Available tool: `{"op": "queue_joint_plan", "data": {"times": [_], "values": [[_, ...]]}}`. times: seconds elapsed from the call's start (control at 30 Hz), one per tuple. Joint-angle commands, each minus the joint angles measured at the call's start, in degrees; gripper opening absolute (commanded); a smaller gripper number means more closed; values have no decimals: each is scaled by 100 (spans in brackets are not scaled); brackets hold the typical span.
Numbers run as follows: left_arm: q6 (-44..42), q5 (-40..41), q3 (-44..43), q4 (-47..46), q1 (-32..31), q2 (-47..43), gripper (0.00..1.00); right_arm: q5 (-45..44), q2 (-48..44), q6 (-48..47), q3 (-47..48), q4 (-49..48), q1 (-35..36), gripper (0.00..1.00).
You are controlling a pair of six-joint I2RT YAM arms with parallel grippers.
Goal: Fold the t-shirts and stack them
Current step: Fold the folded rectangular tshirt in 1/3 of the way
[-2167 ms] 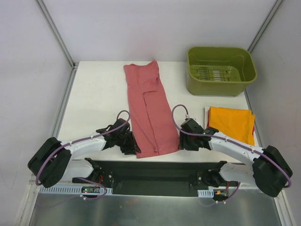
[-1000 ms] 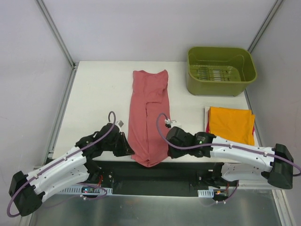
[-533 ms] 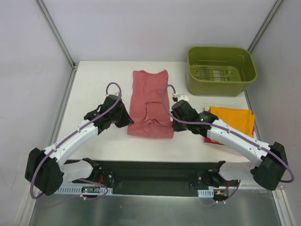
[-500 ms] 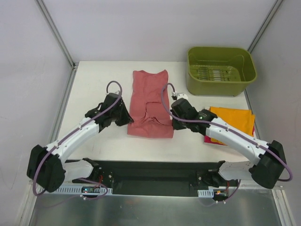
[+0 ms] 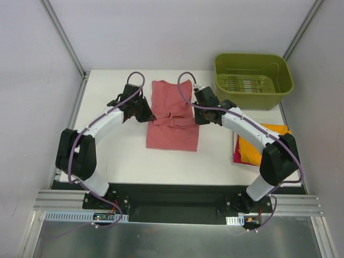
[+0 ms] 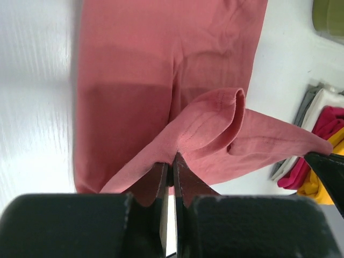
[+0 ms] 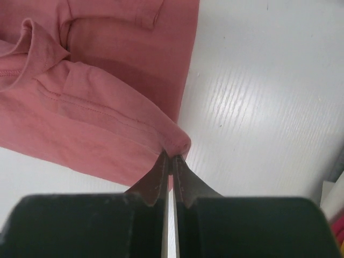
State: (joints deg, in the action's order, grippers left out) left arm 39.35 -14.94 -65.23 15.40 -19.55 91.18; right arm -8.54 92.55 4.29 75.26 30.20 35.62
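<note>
Cloth mid-fold: a dusty-red, soft short-sleeved t-shirt (image 5: 173, 121) lies lengthwise on the white table (image 5: 113, 156), at the centre towards the back, between the two arms. Its far end is flat; its near hem is lifted and carried over the middle, with the near half lying flat on the table. Left gripper (image 6: 171, 171): fingers pressed together, pinching one hem corner of the shirt. The cloth rises from the jaws as a tented ridge with a rolled loop at its crest. Right gripper (image 7: 171, 161): likewise clamped tight on the opposite hem corner, with a small rolled bead of fabric just above the fingertips. From overhead both pinch points are hidden under the wrist housings, and only the bunched cloth between them shows. How high the held hem sits above the layer below cannot be judged. A bright orange folded t-shirt (image 5: 251, 155) lies at the right side of the table, in front of the olive-green plastic tub (image 5: 252, 80). The right forearm crosses over it, so its outline is cut off. A magenta-pink folded t-shirt (image 5: 236, 156) shows only as a strip at the orange one's left edge, and its extent beneath is hidden. In the left wrist view, pale grey and white layers show at that stack's edge; what they are is unclear. The tub stands at the back right, apart from the dusty-red shirt.
</note>
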Motion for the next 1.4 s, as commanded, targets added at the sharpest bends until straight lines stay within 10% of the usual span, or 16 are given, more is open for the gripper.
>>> {"op": "queue_joint_plan", "data": {"times": [0.0,0.43,0.53,0.63,0.77,0.83,1.07,1.37], "values": [[-235,-474,-560,-151,215,540,0,282,368,-350,541,-128,-247,1],[-174,-88,-1088,-125,417,1710,11,1036,2161,-658,1526,-330,-889,6],[-165,34,-1079,-99,435,1711,27,1126,2337,-746,1588,-461,-925,8],[-209,70,-1009,-72,452,1562,58,1301,2364,-807,1579,-488,-960,31],[-253,35,-825,-54,452,1141,73,1354,2180,-746,1430,-444,-951,48],[-262,-70,-667,-54,452,947,99,1389,1935,-737,1237,-444,-960,63],[-183,70,482,-55,452,-518,99,1267,880,-921,394,-506,-689,100],[90,79,2179,-63,461,-2462,99,1425,851,-579,84,-769,-3,100]]}}
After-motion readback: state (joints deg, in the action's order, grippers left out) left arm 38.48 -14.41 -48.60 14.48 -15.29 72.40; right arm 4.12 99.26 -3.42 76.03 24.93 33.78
